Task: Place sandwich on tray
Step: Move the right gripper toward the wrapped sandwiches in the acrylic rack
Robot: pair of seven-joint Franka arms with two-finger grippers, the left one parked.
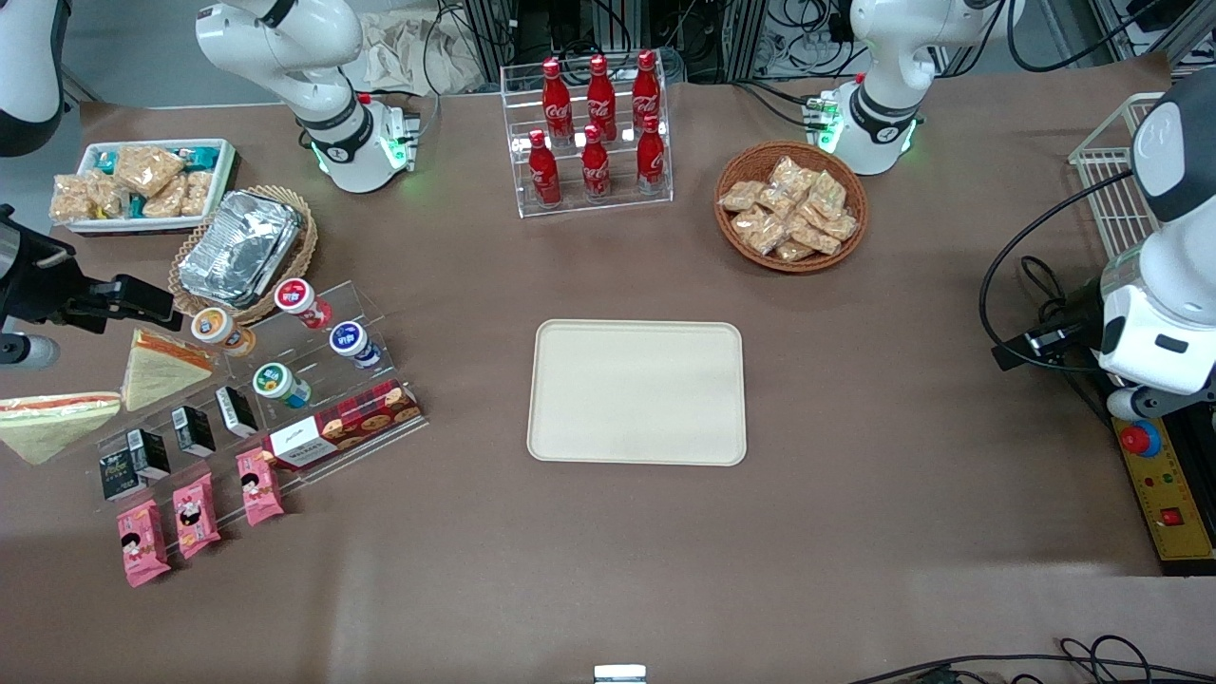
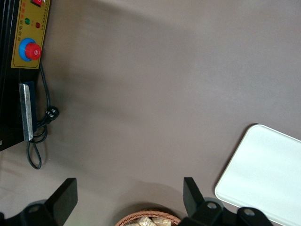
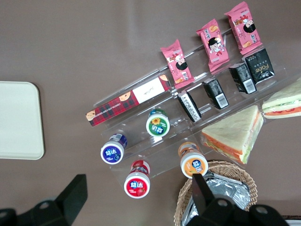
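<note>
At the working arm's end of the desk [image 1: 855, 532], the claw [image 3: 136, 197] hangs above the wicker basket of foil trays [image 1: 242, 252] and the small round tubs [image 3: 157, 123] on the clear stepped stand [image 1: 285, 380]. Its two dark fingers [image 3: 70, 195] are spread wide apart with nothing between them. The sandwich [image 1: 52, 423], a long pale wedge in clear wrap with a thin red-orange stripe, lies flat on the desk near the edge, nearer to the front camera than the claw and clear of it, not touching. Just beside it lies the shorter wedge [image 1: 161, 366] with a broader orange edge; this one sits closer to the claw than the sandwich does. Pink snack packets [image 1: 195, 513] and small black cartons [image 1: 166, 446] stand on the lower steps of the stand. The tray [image 1: 636, 391], plain cream with rounded corners, rests bare at the middle of the desk, well apart from both sandwich and claw.
</note>
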